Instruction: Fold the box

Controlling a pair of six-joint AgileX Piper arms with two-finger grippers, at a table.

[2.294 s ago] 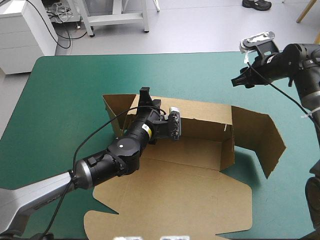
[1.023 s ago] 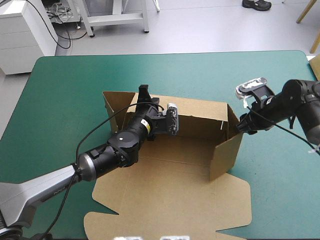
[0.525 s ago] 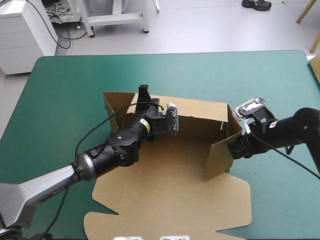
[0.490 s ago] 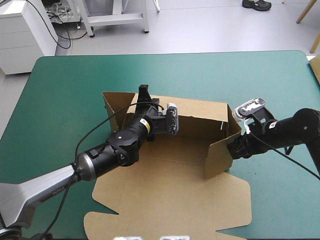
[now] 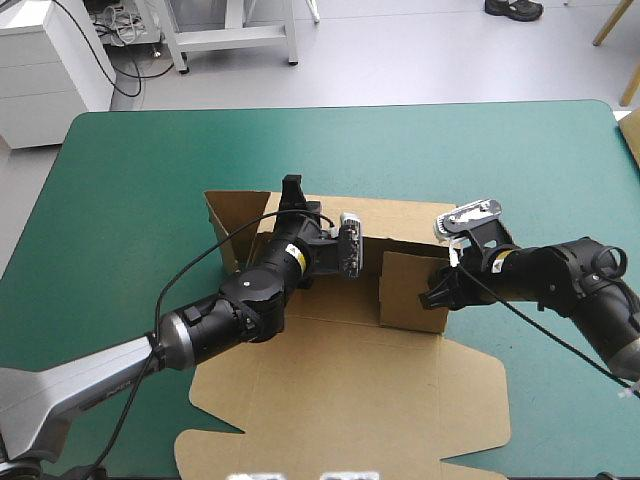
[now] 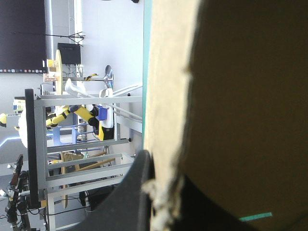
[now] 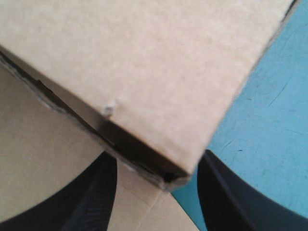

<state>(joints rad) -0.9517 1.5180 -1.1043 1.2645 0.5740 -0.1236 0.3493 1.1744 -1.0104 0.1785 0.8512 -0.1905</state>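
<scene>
One brown box, back wall upright

Left arm stretches diagonally to the box, left claw pinching its far wall; right claw, spread wide, straddles its right flap's corner.

legible text: none | yellow sticker on left arm: print too small to read | box: plain board

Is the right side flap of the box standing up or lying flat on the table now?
Standing up. The high view shows the flap upright, turned inward across the box, with the right gripper at its edge.
</scene>
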